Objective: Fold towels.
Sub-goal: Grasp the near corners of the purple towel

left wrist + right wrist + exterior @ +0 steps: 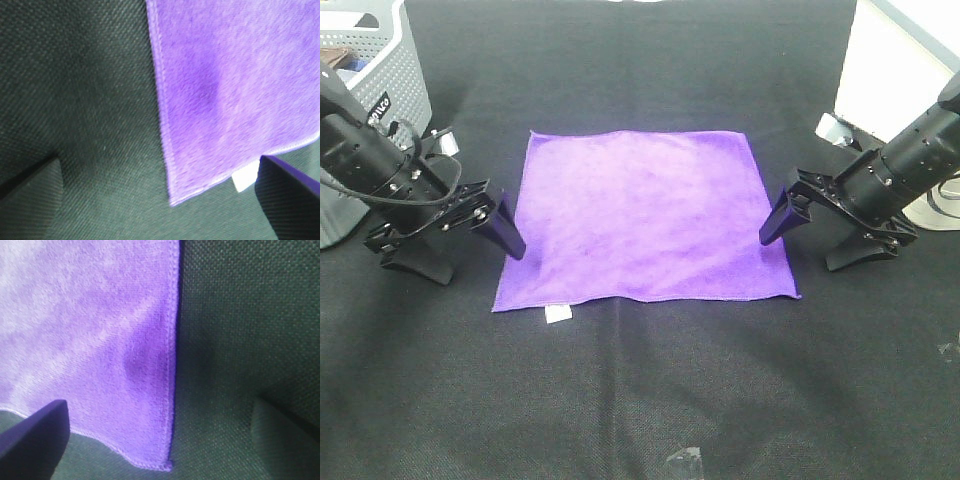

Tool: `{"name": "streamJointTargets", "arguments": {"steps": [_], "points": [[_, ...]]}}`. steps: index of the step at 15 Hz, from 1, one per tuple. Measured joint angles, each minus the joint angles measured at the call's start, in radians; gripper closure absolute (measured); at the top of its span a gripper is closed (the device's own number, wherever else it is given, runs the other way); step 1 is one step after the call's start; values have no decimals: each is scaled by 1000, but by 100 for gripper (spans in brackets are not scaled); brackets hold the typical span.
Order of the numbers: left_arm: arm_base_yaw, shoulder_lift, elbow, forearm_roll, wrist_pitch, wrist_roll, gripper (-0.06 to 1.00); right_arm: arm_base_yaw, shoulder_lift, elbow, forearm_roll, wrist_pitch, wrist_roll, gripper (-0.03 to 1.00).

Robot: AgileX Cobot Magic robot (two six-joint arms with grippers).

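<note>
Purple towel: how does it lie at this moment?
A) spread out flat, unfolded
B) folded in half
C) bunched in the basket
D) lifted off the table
A: the purple towel lies spread flat on the black table cover, with the left gripper and right gripper open at its side edges.

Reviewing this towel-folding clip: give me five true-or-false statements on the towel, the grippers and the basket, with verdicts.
1. The purple towel lies spread flat, unfolded. True.
2. The left gripper is shut on the towel. False: it is open at the towel's left edge, gripping nothing.
3. A white tag sticks out of the towel's near edge. True.
4. The grey basket stands at the far right. False: it is at the far left in the high view.
5. The right gripper is open beside the towel's right edge. True.
</note>
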Motion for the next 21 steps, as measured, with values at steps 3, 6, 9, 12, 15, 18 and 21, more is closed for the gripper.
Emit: {"name": "streamJointTargets", "arguments": {"steps": [3, 6, 9, 12, 15, 18, 21], "points": [[-46, 18, -8, -27, -22, 1, -3, -2, 22, -1, 109, 35, -80, 4], [-113, 32, -13, -72, -54, 2, -3, 18, 48, -4, 181, 58, -113, 6], [-166, 38, -13, -118, -96, -1, 2, 116, 65, -12, 215, 23, -119, 11], [-174, 44, -13, -151, -105, -2, 12, 158, 67, -12, 215, -9, -121, 22], [-174, 52, -13, -156, -114, -4, 28, 158, 73, -12, 195, -17, -121, 34], [-177, 65, -12, -162, -131, -5, 59, 158, 81, -12, 161, -42, -121, 67], [-178, 76, -7, -163, -132, 4, 88, 158, 89, -9, 157, -45, -121, 95]]}}
